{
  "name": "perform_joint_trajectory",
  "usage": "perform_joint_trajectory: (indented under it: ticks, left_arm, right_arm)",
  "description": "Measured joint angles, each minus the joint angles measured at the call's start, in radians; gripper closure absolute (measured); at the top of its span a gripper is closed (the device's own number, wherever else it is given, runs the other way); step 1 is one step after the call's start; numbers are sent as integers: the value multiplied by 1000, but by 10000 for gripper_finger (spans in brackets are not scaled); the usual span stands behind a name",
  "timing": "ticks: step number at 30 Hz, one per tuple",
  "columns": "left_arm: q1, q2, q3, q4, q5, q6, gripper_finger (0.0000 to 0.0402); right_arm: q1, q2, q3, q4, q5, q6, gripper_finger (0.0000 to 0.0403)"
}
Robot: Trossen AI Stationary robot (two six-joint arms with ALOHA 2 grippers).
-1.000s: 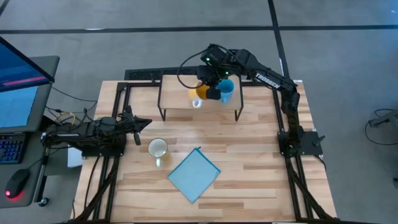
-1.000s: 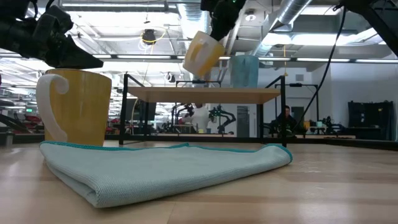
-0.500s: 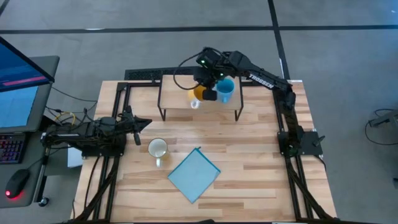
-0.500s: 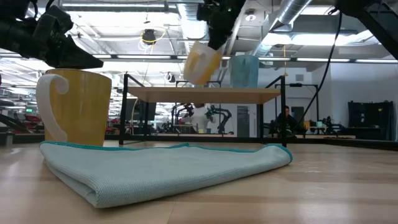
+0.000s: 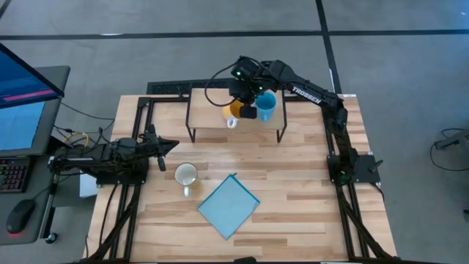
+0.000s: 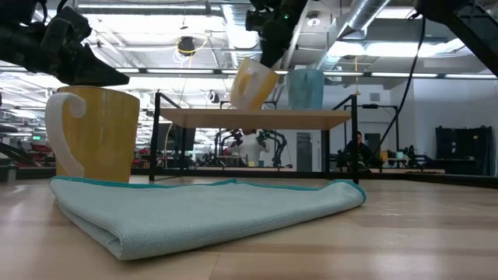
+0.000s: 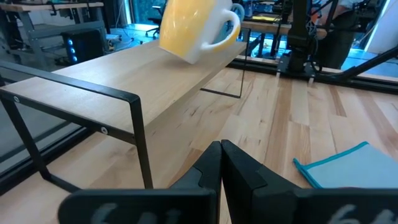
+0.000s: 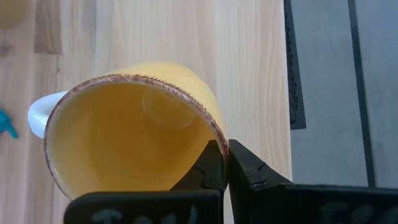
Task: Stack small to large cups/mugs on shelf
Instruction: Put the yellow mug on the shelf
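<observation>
Over the shelf (image 5: 234,121) at twelve o'clock on the table, the right gripper (image 5: 247,108) pinches the rim of the tilted orange mug (image 6: 253,84), just beside the upright blue mug (image 6: 306,89) at its three o'clock. Released at this tilt, it could tip, roll off, or knock its neighbour. At nine o'clock the left gripper (image 5: 163,145) waits pressed together, near the cream mug (image 5: 185,174).
</observation>
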Motion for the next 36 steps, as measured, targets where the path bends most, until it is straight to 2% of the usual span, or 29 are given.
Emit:
perform_joint_trajectory:
  ticks: [6,11,14,36]
  left_arm:
    - [0,0,0,0,0,0,401]
    - [0,0,0,0,0,0,401]
    - [0,0,0,0,0,0,401]
    - [0,0,0,0,1,-1,401]
  right_arm:
    - [0,0,0,-4,0,12,384]
    - [1,0,0,-6,0,15,339]
    - [2,0,0,4,0,14,327]
    - [2,1,0,111,0,11,332]
